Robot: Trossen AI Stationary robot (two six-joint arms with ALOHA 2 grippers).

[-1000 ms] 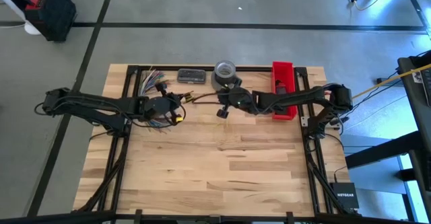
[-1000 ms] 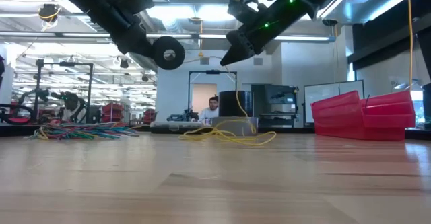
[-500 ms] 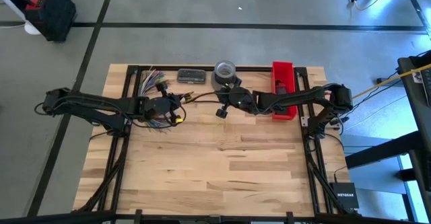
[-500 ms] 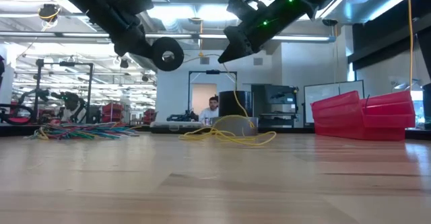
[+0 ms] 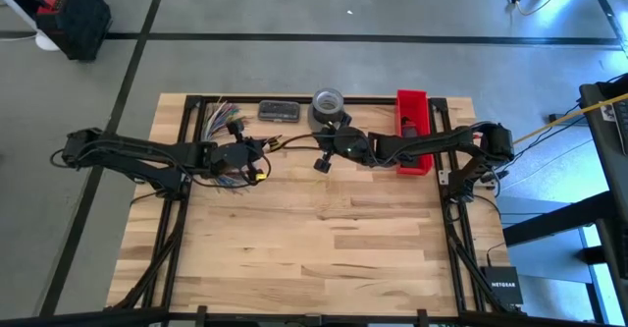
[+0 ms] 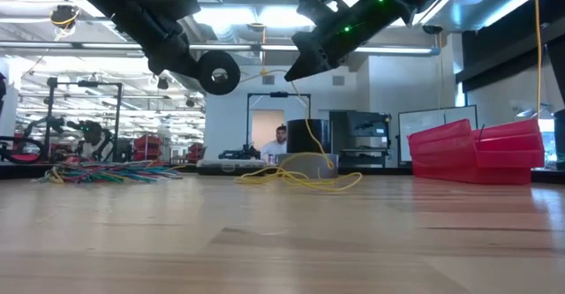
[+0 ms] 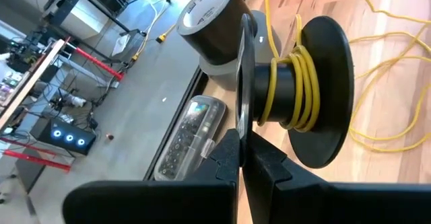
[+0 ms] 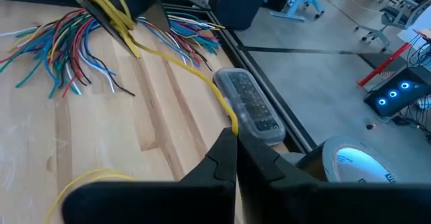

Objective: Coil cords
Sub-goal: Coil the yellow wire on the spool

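Winding underway, partly done. Left gripper [image 7: 241, 158], fingers pressed together, pinches the rim of a black spool [image 7: 296, 93] held up off the table at far left-centre; a few turns of yellow cord [image 7: 291, 83] already sit on its hub. Right gripper [image 8: 235, 158], at far centre just right of the spool, is closed on the same yellow cord [image 8: 176, 62] and holds a stretch of it that bows slackly over to the spool. Most of that cord is not yet wound: loose loops [image 6: 296, 175] lie on the wooden table [image 5: 324, 239] below the two grippers, by the grey tape roll [image 5: 328, 102]. Bundle of coloured wires [image 5: 224, 119] (red, green, white, blue) lies spread at the far left corner, untouched and uncoiled; I judge that as the bulk of the work left. Clear plastic case [image 5: 279, 111] sits at the far edge between the wires and the tape roll; red bin [image 5: 413, 129] at far right. Against the earlier frames: right gripper has crept a little to the left, toward the spool, and the spool shows slightly shifted in the low view; loops on the table and the wire bundle look unchanged; both grips unchanged.
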